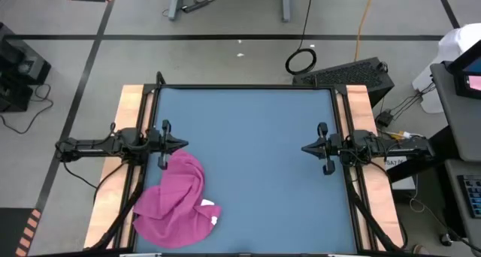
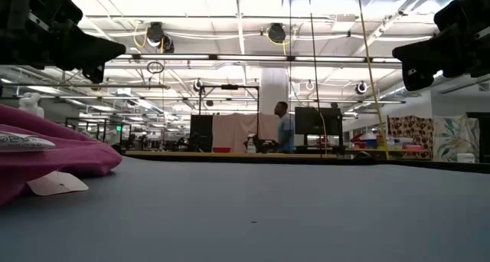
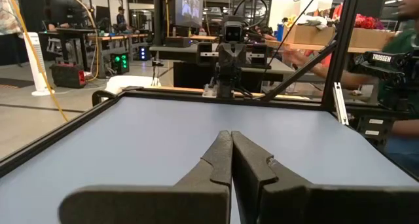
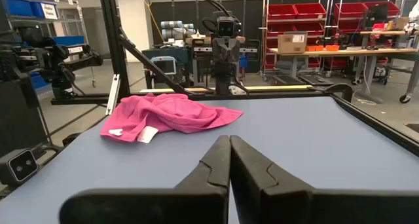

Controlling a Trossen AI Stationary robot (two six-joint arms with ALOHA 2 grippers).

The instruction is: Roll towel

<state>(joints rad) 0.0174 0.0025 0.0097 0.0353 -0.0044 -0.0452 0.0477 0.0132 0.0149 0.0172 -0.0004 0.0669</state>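
- The left hand, dark and two-fingered, hangs above the left edge of the bench with its fingers pressed together on nothing.
- The small magenta-pink soft fabric towel lies crumpled on the flat blue bench, in its near-left corner, starting just beside and below the left hand and running toward the near edge.
- Its long axis slants from the hand down to the near-left corner; a small white tag shows at its near right side.
- The right hand, likewise closed and empty, waits at the right edge, well apart from the towel.
- The left arm is plainly nearer, so the first grasp likely falls to it.
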